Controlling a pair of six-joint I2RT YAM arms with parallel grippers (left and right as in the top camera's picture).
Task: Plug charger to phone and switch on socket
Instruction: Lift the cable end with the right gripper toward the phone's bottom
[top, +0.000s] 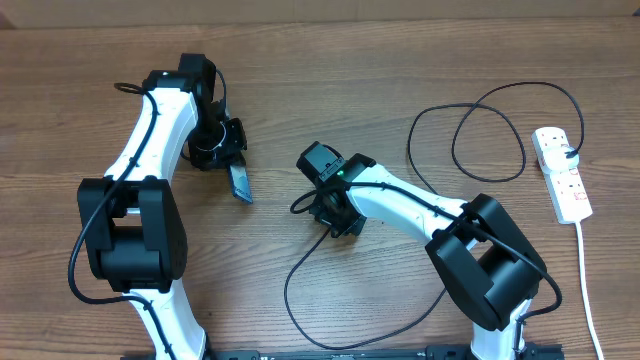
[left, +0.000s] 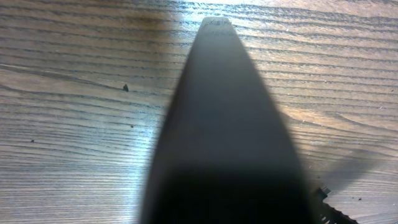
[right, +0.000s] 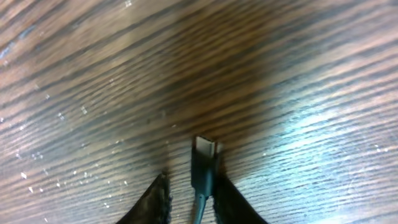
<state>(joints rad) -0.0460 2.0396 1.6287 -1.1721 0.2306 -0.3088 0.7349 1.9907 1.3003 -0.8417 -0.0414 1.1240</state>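
Phone (left: 217, 124) hangs clamped in left tool (top: 234, 163); downward-pointing right tool (right: 194, 186) closes on charger (right: 204, 150).

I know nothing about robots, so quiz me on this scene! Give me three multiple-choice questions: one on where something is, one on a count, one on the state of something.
1. Where does the socket strip lie in the overhead view?
A. between the arms
B. right of both arms
C. left of both arms

2. How many robot arms are there?
A. one
B. three
C. two

3. What is the right gripper doing?
A. closing on the charger's plug tip
B. standing wide open and empty
C. pressing a red switch

Answers:
1 B: the overhead view shows the white strip out beyond the right arm.
2 C: only that arm and the left arm are seen.
3 A: the right wrist view shows the plug tip sticking out between the two fingers.
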